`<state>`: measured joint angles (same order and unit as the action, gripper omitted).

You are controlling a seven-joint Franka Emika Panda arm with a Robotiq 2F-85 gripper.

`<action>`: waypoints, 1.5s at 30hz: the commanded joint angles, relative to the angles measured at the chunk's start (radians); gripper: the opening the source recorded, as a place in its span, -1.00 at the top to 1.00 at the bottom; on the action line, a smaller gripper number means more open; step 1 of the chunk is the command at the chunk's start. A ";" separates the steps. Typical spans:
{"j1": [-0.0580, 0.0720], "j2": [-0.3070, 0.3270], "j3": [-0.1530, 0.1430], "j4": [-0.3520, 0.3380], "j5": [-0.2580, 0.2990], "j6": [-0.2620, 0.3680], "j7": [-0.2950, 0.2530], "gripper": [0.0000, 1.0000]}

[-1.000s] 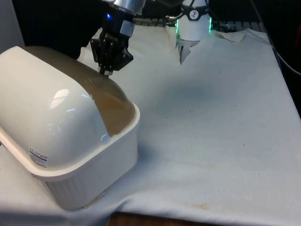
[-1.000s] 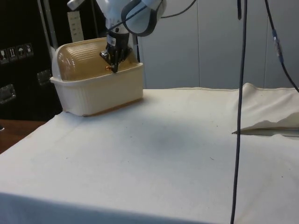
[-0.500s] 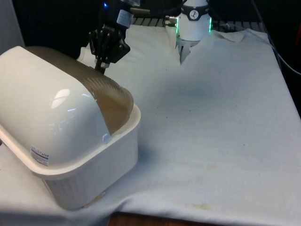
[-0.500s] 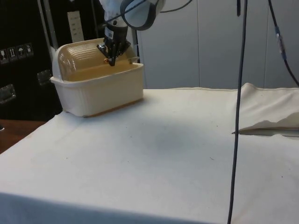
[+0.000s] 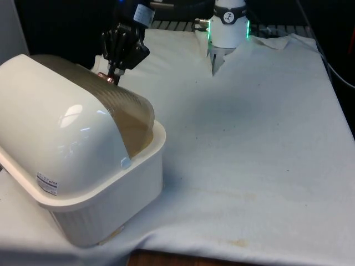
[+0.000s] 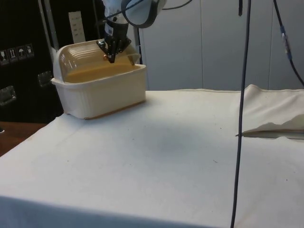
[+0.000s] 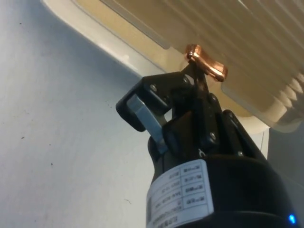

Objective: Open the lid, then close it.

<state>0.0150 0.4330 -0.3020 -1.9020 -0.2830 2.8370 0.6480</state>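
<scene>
A cream bread box stands at the front view's left, with a see-through brown ribbed roll lid over its dome. The lid is partly rolled back, and the box's mouth gapes below its edge. My gripper is high on the dome, shut and pressed against the lid's small copper handle. From the side, the gripper sits at the lid's raised edge above the box. In the wrist view the closed fingertips push against the handle.
White cloth covers the table to the front view's right of the box. It is bunched into a fold at the side view's right. A dark cable hangs down in the side view. The robot's base stands at the far end.
My gripper has moved up and back over the dome, pushing the copper handle ahead of it. The lid has rolled back with it, widening the box's opening.
</scene>
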 commanded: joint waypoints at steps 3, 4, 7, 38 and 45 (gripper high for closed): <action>0.000 0.000 -0.001 0.003 -0.001 0.000 0.004 1.00; 0.016 0.003 -0.029 0.010 -0.023 0.011 0.032 1.00; 0.016 -0.004 -0.030 0.015 -0.022 0.007 0.040 1.00; 0.007 -0.036 -0.032 0.051 -0.010 0.027 0.101 1.00; 0.004 -0.065 -0.017 0.039 -0.001 0.021 0.107 1.00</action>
<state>0.0200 0.3620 -0.3170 -1.8710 -0.2840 2.8580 0.7600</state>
